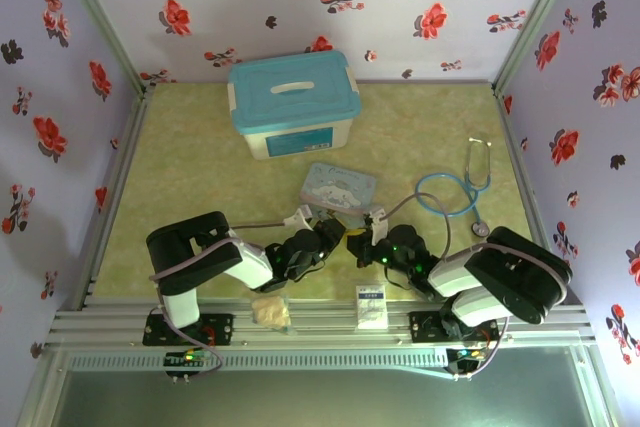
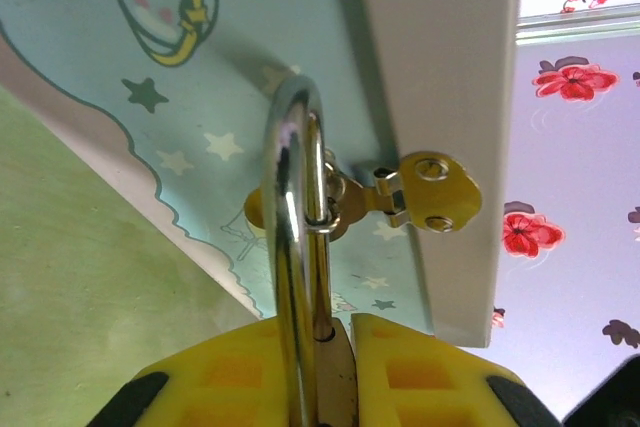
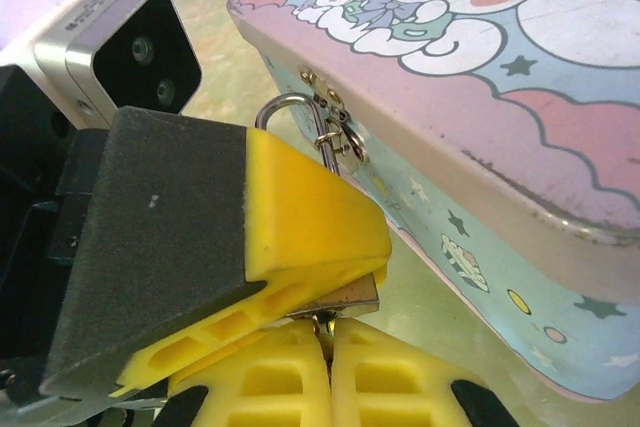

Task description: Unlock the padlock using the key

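Observation:
The brass padlock (image 2: 338,372) is clamped between the yellow pads of my left gripper (image 2: 342,335), which is shut on its body. Its silvery shackle (image 2: 292,207) loops up through the gold hasp (image 2: 435,190) of the pale blue cartoon tin (image 1: 338,187). In the right wrist view the padlock's underside (image 3: 352,294) shows below the left gripper's fingers (image 3: 300,217). My right gripper (image 3: 328,332) is shut on the small dark key (image 3: 323,323), whose tip meets the padlock's underside. Both grippers (image 1: 333,237) (image 1: 358,244) meet just in front of the tin.
A teal-lidded storage box (image 1: 293,102) stands at the back. A blue-tubed stethoscope (image 1: 460,189) lies to the right of the tin. A white card (image 1: 372,305) and a tan object (image 1: 270,312) rest on the near rail. Floral walls enclose the green mat.

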